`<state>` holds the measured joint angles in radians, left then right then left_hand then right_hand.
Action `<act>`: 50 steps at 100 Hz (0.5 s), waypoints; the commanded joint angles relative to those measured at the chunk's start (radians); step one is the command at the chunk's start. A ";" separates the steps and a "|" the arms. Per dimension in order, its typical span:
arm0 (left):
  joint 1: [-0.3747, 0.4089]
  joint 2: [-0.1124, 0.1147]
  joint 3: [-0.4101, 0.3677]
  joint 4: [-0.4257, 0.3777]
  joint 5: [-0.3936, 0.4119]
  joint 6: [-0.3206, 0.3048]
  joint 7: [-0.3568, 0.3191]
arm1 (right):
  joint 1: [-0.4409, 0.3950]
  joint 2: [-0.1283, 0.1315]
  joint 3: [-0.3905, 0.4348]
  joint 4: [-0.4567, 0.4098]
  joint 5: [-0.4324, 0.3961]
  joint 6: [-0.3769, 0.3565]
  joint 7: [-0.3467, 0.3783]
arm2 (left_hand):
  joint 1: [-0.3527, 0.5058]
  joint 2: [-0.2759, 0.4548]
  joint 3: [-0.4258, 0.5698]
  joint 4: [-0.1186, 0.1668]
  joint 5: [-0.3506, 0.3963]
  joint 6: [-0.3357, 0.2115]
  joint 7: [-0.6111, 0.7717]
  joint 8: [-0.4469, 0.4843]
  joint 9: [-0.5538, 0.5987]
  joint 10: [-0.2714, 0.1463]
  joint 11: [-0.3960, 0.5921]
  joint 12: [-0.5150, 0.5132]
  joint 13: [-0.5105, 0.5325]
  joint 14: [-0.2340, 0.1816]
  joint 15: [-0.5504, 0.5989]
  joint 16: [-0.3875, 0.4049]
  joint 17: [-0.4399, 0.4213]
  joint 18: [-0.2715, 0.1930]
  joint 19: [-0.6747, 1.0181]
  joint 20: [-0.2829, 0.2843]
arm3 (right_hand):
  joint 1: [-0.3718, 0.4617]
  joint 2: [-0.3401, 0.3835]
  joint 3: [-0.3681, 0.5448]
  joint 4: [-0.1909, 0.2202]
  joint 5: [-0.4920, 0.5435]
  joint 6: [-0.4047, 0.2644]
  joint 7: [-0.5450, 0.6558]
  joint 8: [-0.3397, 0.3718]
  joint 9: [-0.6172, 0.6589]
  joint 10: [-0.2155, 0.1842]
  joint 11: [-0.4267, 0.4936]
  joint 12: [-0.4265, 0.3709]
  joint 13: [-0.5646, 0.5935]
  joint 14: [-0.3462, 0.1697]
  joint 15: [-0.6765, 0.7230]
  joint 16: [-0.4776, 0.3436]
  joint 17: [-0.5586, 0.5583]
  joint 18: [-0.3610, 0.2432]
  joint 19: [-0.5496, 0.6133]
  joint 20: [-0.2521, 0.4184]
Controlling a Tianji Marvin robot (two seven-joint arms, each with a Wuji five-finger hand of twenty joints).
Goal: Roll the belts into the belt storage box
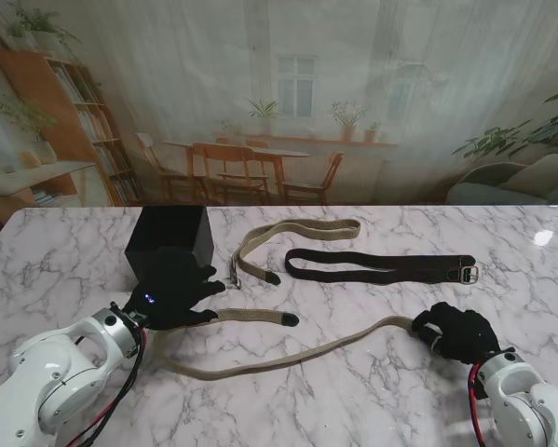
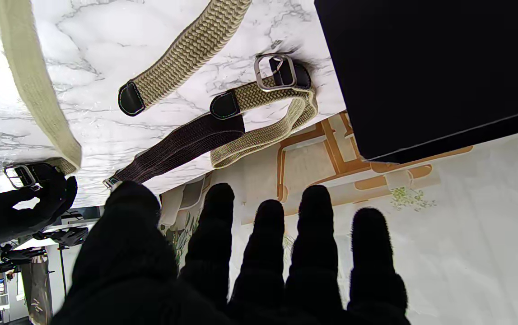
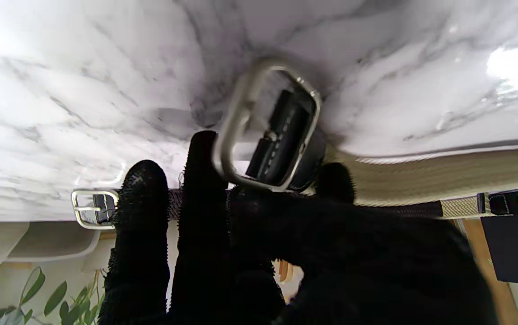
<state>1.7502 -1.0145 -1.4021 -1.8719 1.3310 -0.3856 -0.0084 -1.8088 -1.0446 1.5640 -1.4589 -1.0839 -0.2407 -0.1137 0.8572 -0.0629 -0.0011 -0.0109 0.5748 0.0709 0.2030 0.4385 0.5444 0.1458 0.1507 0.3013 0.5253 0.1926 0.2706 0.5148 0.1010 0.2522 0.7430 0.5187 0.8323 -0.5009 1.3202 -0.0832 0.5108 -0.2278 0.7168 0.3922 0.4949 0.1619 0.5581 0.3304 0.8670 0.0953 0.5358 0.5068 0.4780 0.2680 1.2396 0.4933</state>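
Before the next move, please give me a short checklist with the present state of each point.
1. Right hand holds the buckle end of the long tan belt: not yet, fingers closing on it.
2. Left hand free: ok, fingers spread and holding nothing in its wrist view.
3. Long tan belt lies loose, clear of the other belts: ok.
4. Box within reach: ok, just beyond the left hand.
5. Box open on top: cannot tell.
6. Any belt rolled yet: not ok; the dark belt and folded tan belt lie unrolled.

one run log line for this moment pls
right hand: closing on long khaki belt buckle end | left hand: open, by black box | folded khaki belt, dark belt: flat on table
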 commanded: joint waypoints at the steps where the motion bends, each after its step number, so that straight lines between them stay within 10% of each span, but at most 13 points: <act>1: -0.001 0.000 0.005 0.005 0.001 0.001 -0.018 | -0.013 0.004 0.005 -0.011 0.014 0.002 0.036 | -0.006 0.050 -0.022 0.001 -0.020 0.017 -0.016 0.010 -0.027 0.021 -0.021 0.006 -0.015 0.018 -0.013 0.000 -0.019 0.046 -0.028 0.004 | 0.047 -0.083 0.068 -0.049 -0.021 0.151 -0.020 -0.031 0.012 0.026 0.043 0.035 0.043 -0.007 0.045 0.027 0.027 -0.022 0.063 -0.089; 21: 0.000 0.000 0.005 0.004 0.000 0.002 -0.021 | -0.018 0.004 0.009 -0.019 0.039 -0.015 0.070 | -0.006 0.051 -0.022 0.001 -0.019 0.017 -0.016 0.010 -0.026 0.021 -0.021 0.007 -0.015 0.019 -0.013 0.001 -0.018 0.049 -0.030 0.007 | 0.078 -0.193 0.121 -0.131 -0.038 0.266 -0.057 -0.059 0.012 0.047 0.116 0.093 0.100 -0.037 0.185 0.086 0.107 -0.037 0.151 -0.211; 50: 0.000 0.000 0.007 0.006 0.000 0.005 -0.027 | -0.036 0.010 0.021 -0.042 -0.009 -0.038 0.067 | -0.006 0.051 -0.022 0.001 -0.016 0.016 -0.015 0.011 -0.016 0.018 -0.019 0.008 -0.010 0.018 -0.012 0.002 -0.015 0.048 -0.032 0.011 | 0.064 -0.202 0.072 -0.134 -0.168 0.034 -0.037 -0.059 -0.041 -0.066 0.064 0.078 -0.030 -0.030 0.207 0.105 0.005 -0.068 0.151 -0.132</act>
<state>1.7498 -1.0143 -1.3994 -1.8712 1.3304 -0.3838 -0.0198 -1.8278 -1.0385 1.5821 -1.4906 -1.0831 -0.2709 -0.0440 0.8572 -0.0620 -0.0011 -0.0109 0.5748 0.0709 0.2030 0.4386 0.5444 0.1458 0.1507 0.3013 0.5253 0.1934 0.2705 0.5148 0.1009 0.2532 0.7427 0.5187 0.8817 -0.6515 1.3755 -0.1938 0.3920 -0.1285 0.6750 0.3495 0.4774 0.1257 0.6504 0.4156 0.8646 0.0579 0.7190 0.5908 0.5084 0.2219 1.3773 0.3269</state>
